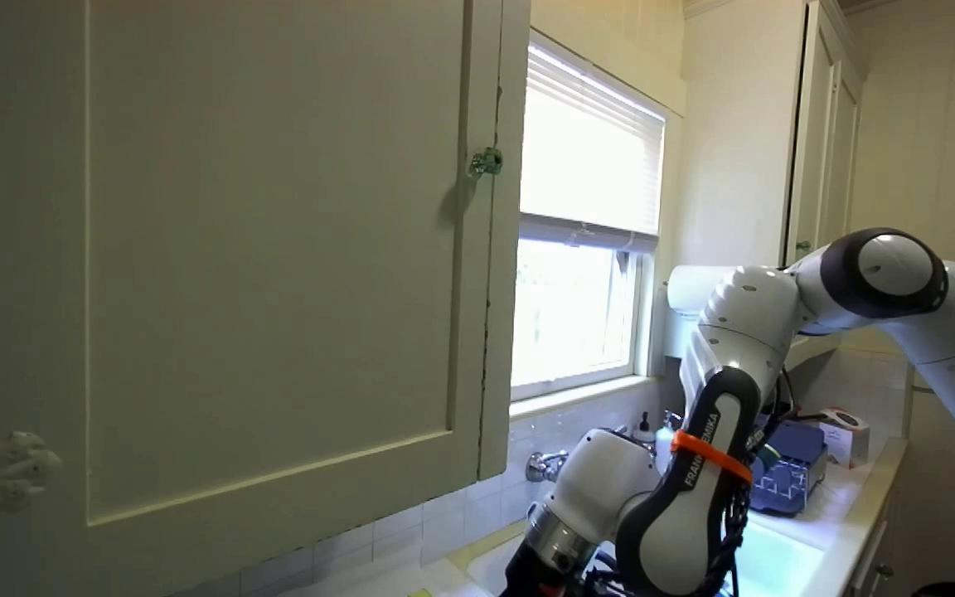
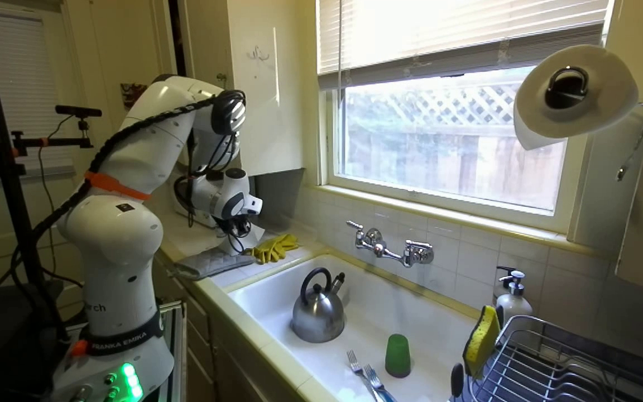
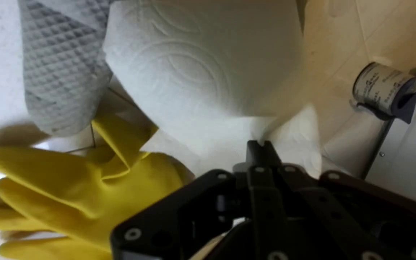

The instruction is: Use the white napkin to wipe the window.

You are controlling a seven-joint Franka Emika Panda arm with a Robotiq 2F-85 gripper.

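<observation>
Jaws pinch a fold of the white napkin (image 3: 200,86), which spreads beyond their tips.

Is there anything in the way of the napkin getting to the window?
The faucet sticks out below the window, so the napkin may have to go over it. The blind covers the window's top part. Below the blind, nothing visible blocks the window's middle.

Daylit through the window (image 1: 569,307), dim indoors.
Burnt white there in an exterior view, dull grey on the cabinet (image 1: 262,249); hazy over the fence (image 2: 433,145) and glinting off the kettle (image 2: 318,321) in an exterior view; in the wrist view, blurred on the napkin (image 3: 193,83), almost black at the gripper (image 3: 260,142), shadowed beside the glove (image 3: 85,195).
</observation>
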